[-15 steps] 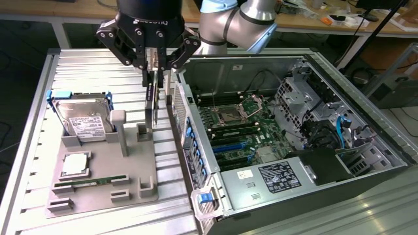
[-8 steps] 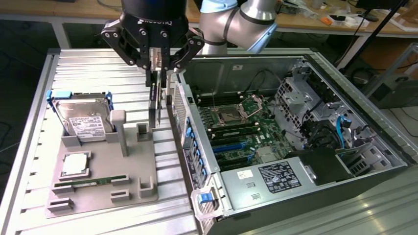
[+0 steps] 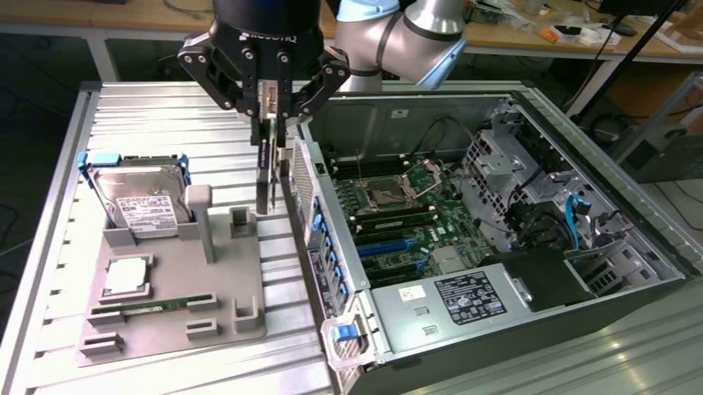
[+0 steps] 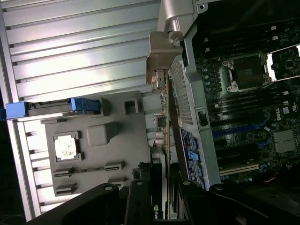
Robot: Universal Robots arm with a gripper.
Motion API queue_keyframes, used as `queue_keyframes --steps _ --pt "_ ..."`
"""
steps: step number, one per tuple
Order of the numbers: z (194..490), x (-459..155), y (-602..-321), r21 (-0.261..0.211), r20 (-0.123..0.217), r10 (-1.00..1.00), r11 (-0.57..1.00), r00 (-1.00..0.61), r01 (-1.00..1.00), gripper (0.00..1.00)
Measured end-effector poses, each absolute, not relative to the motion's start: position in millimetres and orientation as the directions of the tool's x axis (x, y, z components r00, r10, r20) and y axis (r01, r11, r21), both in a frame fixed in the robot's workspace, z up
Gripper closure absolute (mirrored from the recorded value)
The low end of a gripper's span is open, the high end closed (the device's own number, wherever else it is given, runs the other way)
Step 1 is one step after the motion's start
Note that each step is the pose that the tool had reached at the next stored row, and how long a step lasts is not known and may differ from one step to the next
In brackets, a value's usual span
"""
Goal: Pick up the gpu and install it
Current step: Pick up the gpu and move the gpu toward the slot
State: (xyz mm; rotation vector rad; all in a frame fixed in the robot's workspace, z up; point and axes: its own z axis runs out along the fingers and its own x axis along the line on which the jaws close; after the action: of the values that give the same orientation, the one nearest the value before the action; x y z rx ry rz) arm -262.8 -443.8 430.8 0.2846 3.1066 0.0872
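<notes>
The computer case (image 3: pixel 528 354) lies open on its side on the ribbed table (image 3: pixel 165 115). Its rear wall (image 3: pixel 313 214) stands just beside the gpu (image 3: pixel 263 173), which hangs edge-on from the gripper (image 3: pixel 267 115). The fingers are closed narrowly on the card's upper edge.

That closeness is your main risk. If the gpu swings toward the case, I judge its lower edge or metal end could catch the wall's rim and twist in the grip. The hold is thin and high on a long card, so a knock could tilt it or let it slip. To the left of the gpu is the grey tray (image 3: pixel 230 288) with its upright posts, and I judge a low pass could clip one.

Inside the case you have the motherboard (image 3: pixel 396 214) with blue and black slots, a labelled power supply (image 3: pixel 467 296) at the near end, and drive bays with cables on the exterior view's right.

The tray holds a hard drive (image 3: pixel 143 202) in a blue-tabbed cradle, a square processor chip (image 3: pixel 127 276) in its pocket, and a green memory stick (image 3: pixel 148 309) in a slot.

From the wrist view, the gpu (image 4: pixel 162 136) runs between the tray (image 4: pixel 126 154) and the case wall.
</notes>
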Motion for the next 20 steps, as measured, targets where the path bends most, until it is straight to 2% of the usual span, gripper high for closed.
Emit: queue_keyframes --steps 20 --pt "431 -252 -444 0.057 -0.016 0.182 0.982 -0.983 0.181 0.73"
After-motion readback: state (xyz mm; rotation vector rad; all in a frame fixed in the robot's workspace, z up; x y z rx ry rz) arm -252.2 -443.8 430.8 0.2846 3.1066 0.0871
